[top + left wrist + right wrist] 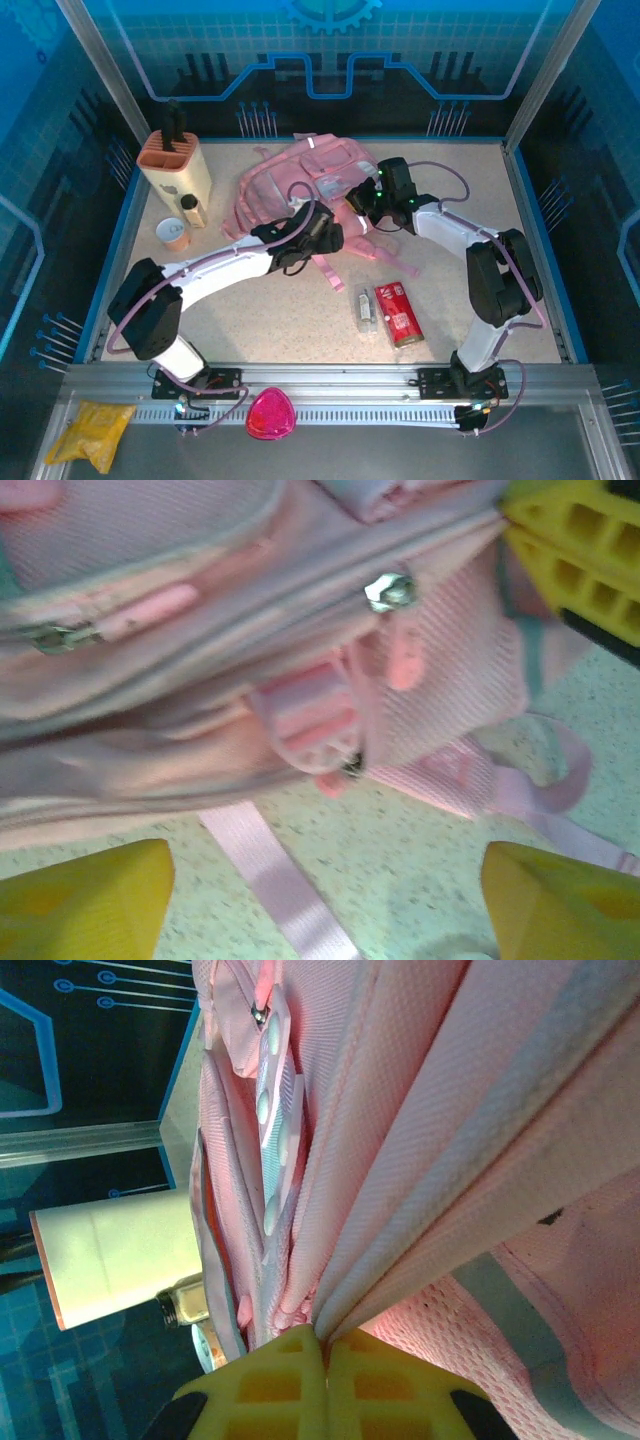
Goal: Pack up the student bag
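Backpack lies flat on the tabletop, far middle, pink, straps trailing toward the near side. Both arms cover its near edge in the top view, so the pockets there cannot be made out.

Left claw sits at that near edge. From its wrist camera it is spread wide, yellow fingertips cut off at the bottom corners, gripping nothing. Between them lie a strap and bare tabletop. This view is blurred: a metal zipper pull shows, and the pocket detail is smeared. A yellow ribbed block is cut off at the top right corner.

Right claw is on the backpack's right side. From its wrist camera the right claw is pressed closed, pinching a fold of the pink fabric, and what lies behind the folds is hidden.

A beige holder stands far left with dark things in it, too small to identify. A small bottle is just beside it. Near that is an orange-rimmed round thing, cup or roll, cannot tell.

A clear packet and a red packet lie side by side, near right of centre. The red packet's white print is too small to read. No writing on the backpack is legible.

A pink lump and a yellow pouch sit on the metal ledge in front, contents unclear.
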